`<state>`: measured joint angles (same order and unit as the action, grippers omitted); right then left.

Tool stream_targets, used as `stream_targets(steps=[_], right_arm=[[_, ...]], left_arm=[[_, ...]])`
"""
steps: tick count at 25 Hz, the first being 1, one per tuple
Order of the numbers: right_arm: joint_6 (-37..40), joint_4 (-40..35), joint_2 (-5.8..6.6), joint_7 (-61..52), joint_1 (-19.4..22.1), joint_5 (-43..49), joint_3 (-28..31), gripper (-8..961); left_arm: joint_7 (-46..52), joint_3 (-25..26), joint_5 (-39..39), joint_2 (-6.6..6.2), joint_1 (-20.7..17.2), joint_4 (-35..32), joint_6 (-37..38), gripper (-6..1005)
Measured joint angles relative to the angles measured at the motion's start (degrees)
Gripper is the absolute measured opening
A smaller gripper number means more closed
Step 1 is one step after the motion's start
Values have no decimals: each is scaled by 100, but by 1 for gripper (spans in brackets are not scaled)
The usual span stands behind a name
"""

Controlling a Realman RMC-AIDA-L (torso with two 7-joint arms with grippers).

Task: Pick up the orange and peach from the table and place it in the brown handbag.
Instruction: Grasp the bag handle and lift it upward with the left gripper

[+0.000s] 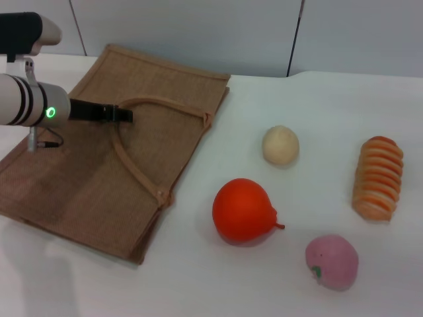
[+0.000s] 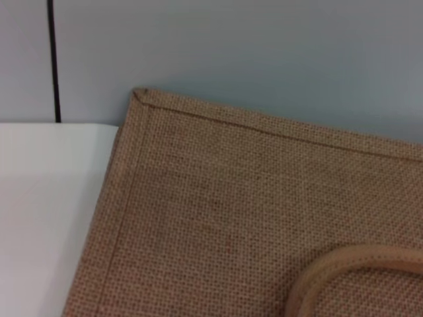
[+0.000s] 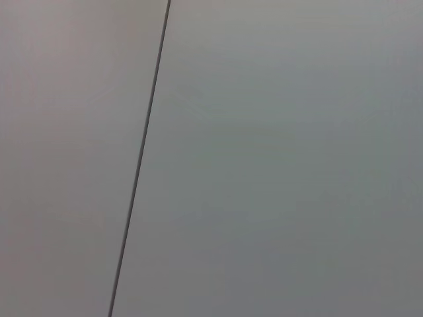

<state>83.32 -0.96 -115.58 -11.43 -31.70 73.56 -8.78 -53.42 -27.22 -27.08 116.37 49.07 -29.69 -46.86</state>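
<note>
Peach (head view only); left wrist: brown handbag.

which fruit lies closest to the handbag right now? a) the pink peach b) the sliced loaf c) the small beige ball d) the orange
d: in the head view the orange sits just off the edge of the flat brown handbag, while the peach, beige ball and sliced loaf lie farther out on the table.
</note>
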Motion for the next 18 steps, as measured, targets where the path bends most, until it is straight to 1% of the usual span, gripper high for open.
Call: stream_targets(steps=[16, 18], right_arm=[[0, 0, 0, 0, -4, 0, -1, 546], [0, 0, 0, 0, -3, 1, -1, 546]], left_arm=[[-27, -46, -6, -9, 25, 95, 38, 640], [-27, -47, 4, -11, 25, 95, 37, 601]])
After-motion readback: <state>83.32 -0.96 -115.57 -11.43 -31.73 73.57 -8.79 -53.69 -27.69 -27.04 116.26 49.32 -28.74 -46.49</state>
